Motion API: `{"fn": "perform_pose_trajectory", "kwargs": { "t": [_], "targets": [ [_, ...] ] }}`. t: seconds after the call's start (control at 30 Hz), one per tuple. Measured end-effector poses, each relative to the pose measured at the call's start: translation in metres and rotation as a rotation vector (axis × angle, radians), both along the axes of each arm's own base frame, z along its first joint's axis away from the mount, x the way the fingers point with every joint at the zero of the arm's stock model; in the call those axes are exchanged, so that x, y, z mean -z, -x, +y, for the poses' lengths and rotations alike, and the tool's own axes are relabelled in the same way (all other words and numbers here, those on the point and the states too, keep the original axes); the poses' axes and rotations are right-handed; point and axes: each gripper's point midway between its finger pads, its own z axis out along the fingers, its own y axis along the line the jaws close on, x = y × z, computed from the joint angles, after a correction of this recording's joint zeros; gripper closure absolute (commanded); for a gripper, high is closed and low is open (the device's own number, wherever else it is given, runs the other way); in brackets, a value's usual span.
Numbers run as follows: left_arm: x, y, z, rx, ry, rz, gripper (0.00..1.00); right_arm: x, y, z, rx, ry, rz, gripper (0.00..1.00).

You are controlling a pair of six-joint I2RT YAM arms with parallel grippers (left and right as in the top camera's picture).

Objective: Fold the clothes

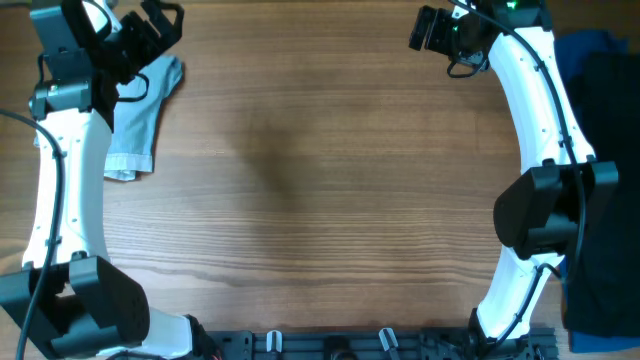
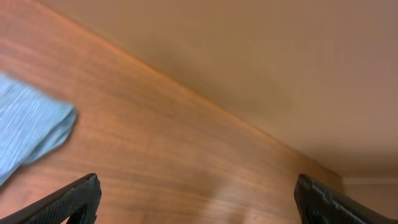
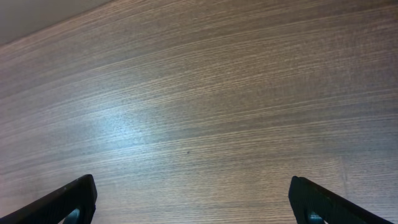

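Observation:
The light blue denim shorts [image 1: 138, 118] lie folded into a narrow bundle at the far left of the table, partly under my left arm. A corner of them shows at the left edge of the left wrist view [image 2: 28, 127]. My left gripper [image 1: 160, 25] is open and empty, raised just past the far end of the shorts; its fingers [image 2: 196, 199] frame bare wood. My right gripper [image 1: 428, 30] is open and empty at the far right of the table, over bare wood [image 3: 193, 199].
A heap of royal-blue and black garments [image 1: 605, 150] lies along the right edge of the wooden table [image 1: 320, 180]. The arm bases and a black rail [image 1: 380, 345] stand at the near edge.

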Motion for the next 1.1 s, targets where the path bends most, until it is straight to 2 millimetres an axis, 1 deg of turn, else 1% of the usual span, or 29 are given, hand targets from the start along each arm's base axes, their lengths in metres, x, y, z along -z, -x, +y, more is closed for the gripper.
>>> {"fn": "perform_pose_trajectory", "kwargs": {
  "t": [0.77,0.87,0.9,0.93,1.0,1.03,1.07,1.1],
  "targets": [
    [0.003,0.000,0.002,-0.011,-0.006,0.007,0.00,0.000,0.000,0.000,0.000,0.000,0.000,0.00],
    [0.003,0.000,0.002,-0.011,-0.006,0.007,0.00,-0.002,0.001,0.008,-0.015,0.003,-0.003,0.00],
    [0.003,0.000,0.002,-0.011,-0.006,0.007,0.00,-0.005,0.003,0.016,-0.031,0.003,-0.010,0.00],
    [0.003,0.000,0.002,-0.011,-0.006,0.008,0.00,-0.015,0.008,0.033,-0.064,0.003,-0.029,0.00],
    [0.003,0.000,0.002,-0.011,-0.006,0.009,0.00,-0.054,0.028,0.085,-0.169,-0.010,-0.108,0.00],
    [0.003,0.000,0.002,-0.011,-0.005,0.010,0.00,-0.074,0.041,0.106,-0.216,-0.021,-0.147,0.00],
    [0.003,0.000,0.002,-0.011,-0.006,0.008,0.00,-0.098,0.058,0.129,-0.270,-0.037,-0.197,0.00],
    [0.003,0.000,0.002,-0.011,-0.006,0.009,0.00,-0.131,0.083,0.155,-0.336,-0.063,-0.263,0.00]
  ]
}}
